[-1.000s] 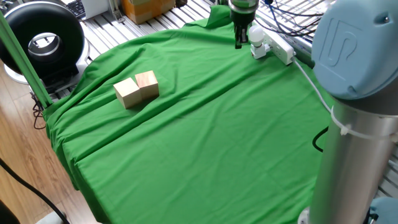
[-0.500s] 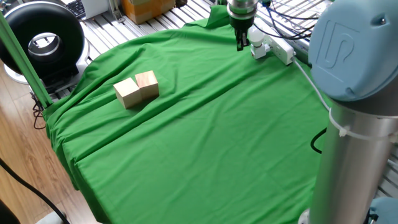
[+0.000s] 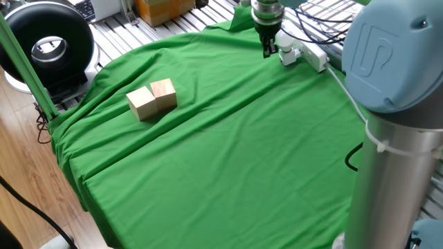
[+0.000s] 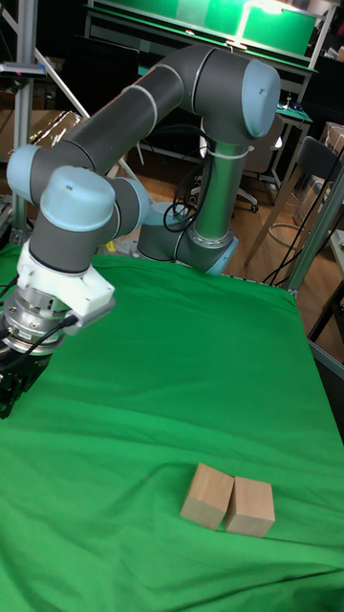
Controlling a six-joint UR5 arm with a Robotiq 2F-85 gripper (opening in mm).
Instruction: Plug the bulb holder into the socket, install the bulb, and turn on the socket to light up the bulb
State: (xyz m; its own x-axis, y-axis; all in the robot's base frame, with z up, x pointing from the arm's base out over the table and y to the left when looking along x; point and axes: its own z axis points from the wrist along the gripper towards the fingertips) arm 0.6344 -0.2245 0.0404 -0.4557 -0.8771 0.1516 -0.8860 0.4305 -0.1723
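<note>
I am holding the gripper (image 3: 266, 47) at the far edge of the worktop (image 3: 228, 159), its dark fingers pointing down at the green cloth just beside the near end of the socket (image 3: 306, 54). The socket is lying lengthwise along the far right corner, its white cable trailing off past the arm, presumably so the outlets are staying within reach from above. A white rounded piece is standing on the socket's near end, touching or almost touching the gripper; I am judging it to be the bulb holder (image 3: 286, 51), possibly with the bulb fitted, but at this size I cannot tell which, nor whether it is fully seated.

I am keeping the fingers pressed together: the fixed view is showing them as one dark shape, though the tall fixed view is cutting them off at the left edge.

Two wooden blocks (image 3: 152, 99) are sitting side by side, touching, well apart from the socket on the left half of the cloth; they appear to be playing no part here.

I am seeing no glow, so I am judging the switch as not yet pressed.
</note>
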